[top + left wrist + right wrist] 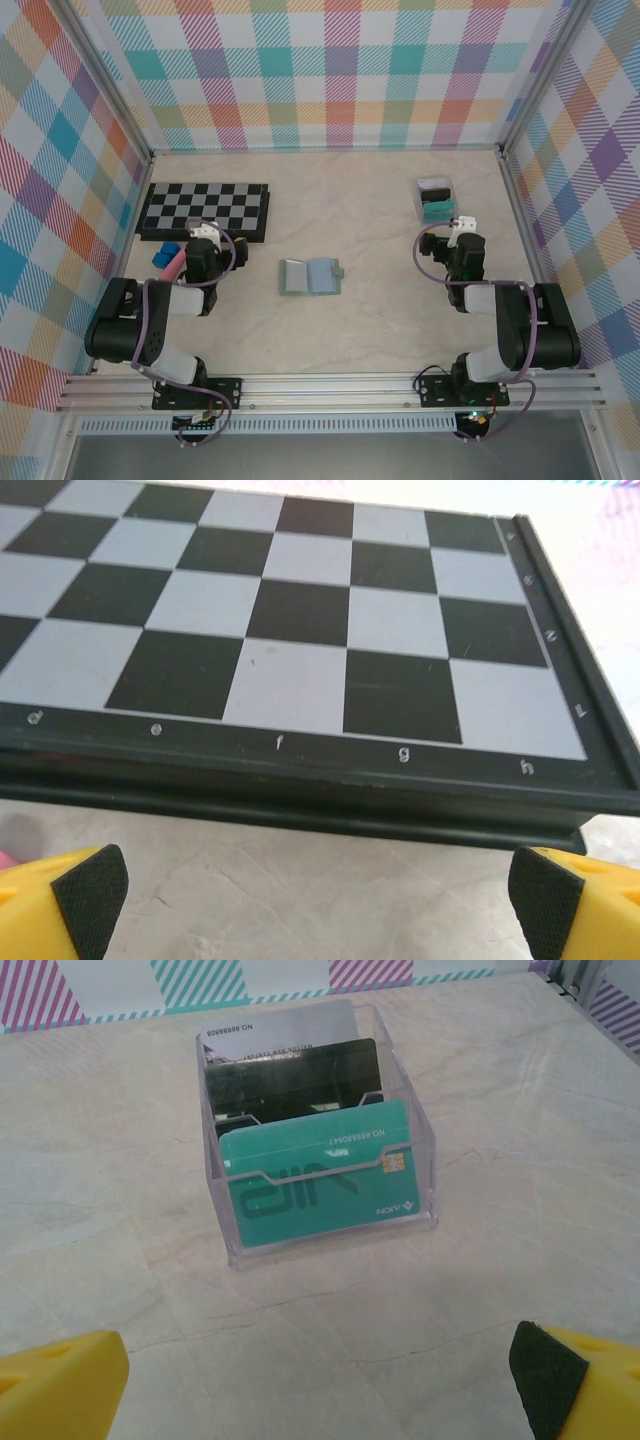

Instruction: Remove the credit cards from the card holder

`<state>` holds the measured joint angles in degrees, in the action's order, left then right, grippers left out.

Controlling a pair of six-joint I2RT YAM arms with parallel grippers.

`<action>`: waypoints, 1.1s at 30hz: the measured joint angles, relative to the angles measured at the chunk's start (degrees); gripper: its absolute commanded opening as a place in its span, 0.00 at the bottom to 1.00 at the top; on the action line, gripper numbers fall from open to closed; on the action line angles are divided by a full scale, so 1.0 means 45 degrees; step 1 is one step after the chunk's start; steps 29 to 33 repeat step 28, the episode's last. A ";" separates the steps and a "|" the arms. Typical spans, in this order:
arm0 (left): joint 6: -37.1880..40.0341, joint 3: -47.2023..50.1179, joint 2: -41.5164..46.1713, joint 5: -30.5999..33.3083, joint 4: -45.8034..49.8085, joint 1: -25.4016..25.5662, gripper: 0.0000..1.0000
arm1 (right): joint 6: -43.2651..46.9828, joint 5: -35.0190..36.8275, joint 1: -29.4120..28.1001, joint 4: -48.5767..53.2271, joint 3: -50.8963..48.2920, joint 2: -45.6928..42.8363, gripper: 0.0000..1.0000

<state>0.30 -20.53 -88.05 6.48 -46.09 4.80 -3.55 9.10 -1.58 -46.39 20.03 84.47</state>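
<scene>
Holder spot: card holder (311, 277) lying open and flat mid-table, inner pockets facing up, roughly between the two arms and well apart from both. Probably laid out like that for easy reach into the pockets from above.

Left side: left gripper (320, 905) spread wide, nothing between the pads (92, 900), pointed at the near edge of the chessboard (300, 630). Reads as an arm on the move, not a parked pose.

Right side: right gripper (320, 1385) likewise wide open and empty, aimed at the clear box (320, 1150) near the far right corner.

Box contents: teal card (320, 1195) in front, a black one and a pale one behind, all upright in slots. Tempting, but going with the green bifold as the real target, so treating this as a decoy.

Other clutter: blue and pink blocks (168, 256) tucked beside the left arm, just in front of the chessboard.

Hard to see: credit cards themselves. Too small from the top view to pick out inside the pockets, so no telling how many or in which half. Small tab off the right edge, barely readable.

Cut off: finger pads clipped at the bottom corners of both wrist views, tips and not much else.

Next, just a guess: a swing inward to the centre needed from either arm before any pinch. Thin flat cards likely fiddly to get a pad under.
</scene>
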 measured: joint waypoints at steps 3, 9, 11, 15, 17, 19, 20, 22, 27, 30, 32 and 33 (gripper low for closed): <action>-0.0005 -0.0102 -0.0238 0.0102 -0.0039 -0.0005 1.00 | 0.0000 -0.0049 0.0000 -0.0180 0.0034 0.0500 1.00; 0.0000 -0.0466 -0.0277 0.0228 -0.0044 -0.0005 1.00 | -0.0005 -0.0039 0.0000 -0.0160 0.0160 0.0583 1.00; 0.0000 -0.0471 -0.0282 0.0253 -0.0044 -0.0005 1.00 | -0.0005 -0.0039 0.0000 -0.0160 0.0209 0.0583 1.00; 0.0000 -0.0471 -0.0282 0.0248 -0.0039 -0.0005 1.00 | -0.0005 -0.0039 0.0000 -0.0160 0.0219 0.0583 1.00; 0.0015 -0.0476 -0.0282 0.0209 -0.0029 -0.0005 1.00 | -0.0005 -0.0039 0.0000 -0.0160 0.0219 0.0583 1.00; 0.0097 -0.0500 -0.0282 0.0078 0.0010 -0.0005 1.00 | -0.0005 -0.0039 0.0000 -0.0160 0.0219 0.0583 1.00; 0.0117 -0.0520 -0.0282 0.0019 0.0019 -0.0005 1.00 | -0.0005 -0.0039 0.0005 -0.0160 0.0219 0.0583 1.00; 0.0146 -0.0573 -0.0282 -0.0024 0.0112 -0.0005 1.00 | -0.0005 -0.0039 0.0005 -0.0160 0.0219 0.0583 1.00; 0.0146 -0.0636 -0.0306 -0.0112 0.0219 -0.0005 1.00 | -0.0005 -0.0039 0.0005 -0.0160 0.0219 0.0583 1.00; 0.0151 -0.0641 -0.0306 -0.0117 0.0233 -0.0005 1.00 | -0.0005 -0.0039 0.0005 -0.0160 0.0219 0.0583 1.00; 0.0151 -0.0641 -0.0306 -0.0117 0.0233 -0.0005 1.00 | -0.0005 -0.0039 0.0005 -0.0160 0.0219 0.0583 1.00; 0.0151 -0.0641 -0.0306 -0.0117 0.0233 -0.0005 1.00 | -0.0005 -0.0039 0.0005 -0.0160 0.0219 0.0583 1.00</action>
